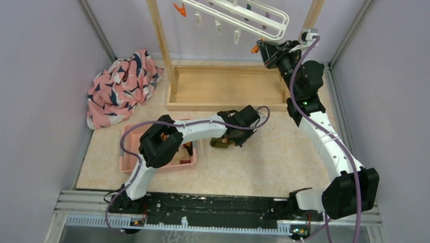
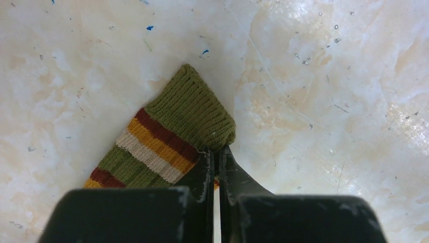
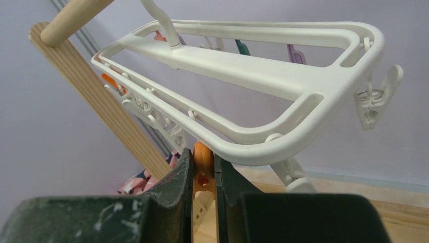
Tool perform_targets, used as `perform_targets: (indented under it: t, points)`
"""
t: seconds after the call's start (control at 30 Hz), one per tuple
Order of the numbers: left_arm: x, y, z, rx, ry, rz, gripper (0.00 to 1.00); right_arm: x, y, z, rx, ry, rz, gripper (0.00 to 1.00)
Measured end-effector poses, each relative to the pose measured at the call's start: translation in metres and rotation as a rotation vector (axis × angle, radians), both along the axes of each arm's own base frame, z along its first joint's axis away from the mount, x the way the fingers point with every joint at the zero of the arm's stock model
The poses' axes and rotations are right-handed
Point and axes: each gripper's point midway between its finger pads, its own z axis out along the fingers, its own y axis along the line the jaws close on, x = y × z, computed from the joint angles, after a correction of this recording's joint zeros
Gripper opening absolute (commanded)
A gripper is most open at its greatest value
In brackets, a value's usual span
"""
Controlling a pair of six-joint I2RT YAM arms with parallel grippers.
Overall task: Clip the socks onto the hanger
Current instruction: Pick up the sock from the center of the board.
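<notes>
An olive-green striped sock [image 2: 167, 131] lies on the marbled table; it shows in the top view [image 1: 219, 143] just right of the pink basket. My left gripper [image 2: 216, 154] is shut on the sock's edge near the cuff, low at the table [image 1: 235, 138]. The white hanger [image 1: 234, 11] hangs from the wooden rack at the top, with coloured clips beneath. My right gripper [image 3: 203, 159] is raised at the hanger's near right corner [image 3: 283, 147] and is shut on an orange clip [image 3: 203, 167]; it also shows in the top view [image 1: 259, 47].
A pink basket [image 1: 128, 162] with more socks sits under my left arm. A big pink patterned cloth [image 1: 121, 87] lies at the back left. The tall wooden rack [image 1: 161, 31] stands on a wooden base [image 1: 225, 89]. Grey walls close in both sides.
</notes>
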Motion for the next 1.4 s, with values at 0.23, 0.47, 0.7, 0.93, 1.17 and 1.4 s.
perform_targets:
  t: [0.23,0.47,0.7,0.93,1.17,1.4]
  points:
    - [-0.006,0.005,0.004,-0.057,-0.023,-0.004,0.0,0.0,-0.001,0.0,0.0,-0.001,0.0,0.0]
    - [-0.009,0.035,0.042,-0.086,-0.065,0.036,0.0,-0.001,-0.001,0.0,0.005,0.0,0.009,0.0]
    - [0.04,0.058,0.155,-0.294,-0.29,0.163,0.0,-0.003,0.0,0.001,0.008,0.0,0.016,0.0]
    - [0.069,0.078,0.184,-0.369,-0.455,0.253,0.0,-0.004,0.001,0.001,0.01,0.002,0.024,0.0]
    - [0.084,0.063,0.214,-0.46,-0.547,0.25,0.0,-0.005,0.001,0.001,0.018,0.006,0.038,0.0]
    - [0.106,0.038,0.265,-0.576,-0.635,0.252,0.0,-0.005,0.002,0.001,0.02,0.008,0.039,0.0]
